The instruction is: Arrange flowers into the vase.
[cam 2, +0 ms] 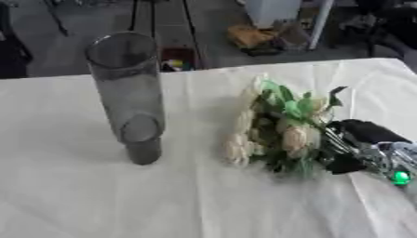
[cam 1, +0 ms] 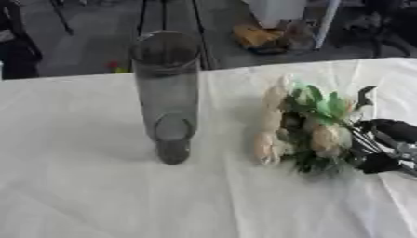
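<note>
A tall clear glass vase [cam 1: 167, 88] stands upright on the white table [cam 1: 81, 195], left of centre, with nothing in it. To its right a bunch of cream roses with green leaves [cam 2: 273, 130] lies low over the cloth, blooms pointing toward the vase. My right hand [cam 2: 371, 132] comes in from the right edge, its black fingers and thumb open on either side of the stem end of the bunch. The stems themselves are mostly hidden by the hand. A gap of bare cloth separates the flowers from the vase. My left hand shows in neither view.
The table's far edge [cam 1: 244, 67] runs just behind the vase. Beyond it lies grey floor with a white box [cam 1: 277, 11], an orange-yellow heap [cam 1: 257, 37] and dark furniture legs. A dark shape [cam 1: 16, 51] stands at the far left.
</note>
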